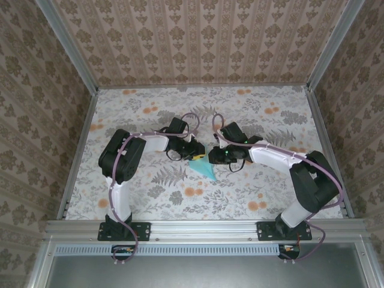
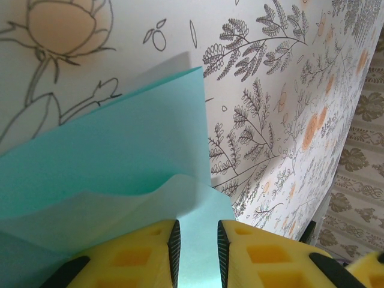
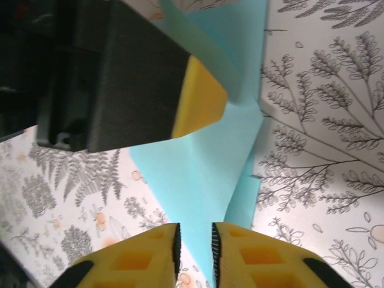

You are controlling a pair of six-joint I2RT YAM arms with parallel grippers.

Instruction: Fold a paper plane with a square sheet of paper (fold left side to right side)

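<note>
The light-turquoise paper [image 1: 203,170] lies at mid-table, folded into a pointed kite-like shape with its tip toward the near edge. My left gripper [image 1: 197,151] stands over its far left part and my right gripper [image 1: 212,156] over its far right part, tips almost meeting. In the left wrist view the jaws [image 2: 195,233] are narrowly parted just above the paper [image 2: 120,150], and a loose flap curls up over the left finger. In the right wrist view the jaws [image 3: 193,239] are also narrowly parted above the paper [image 3: 207,174]. The left gripper's yellow-tipped finger [image 3: 198,102] rests on the sheet there.
The floral-print table [image 1: 252,111] is walled by patterned panels on three sides, with an aluminium rail [image 1: 204,227] along the near edge. Both forearms angle in toward the centre, with cables looping above them.
</note>
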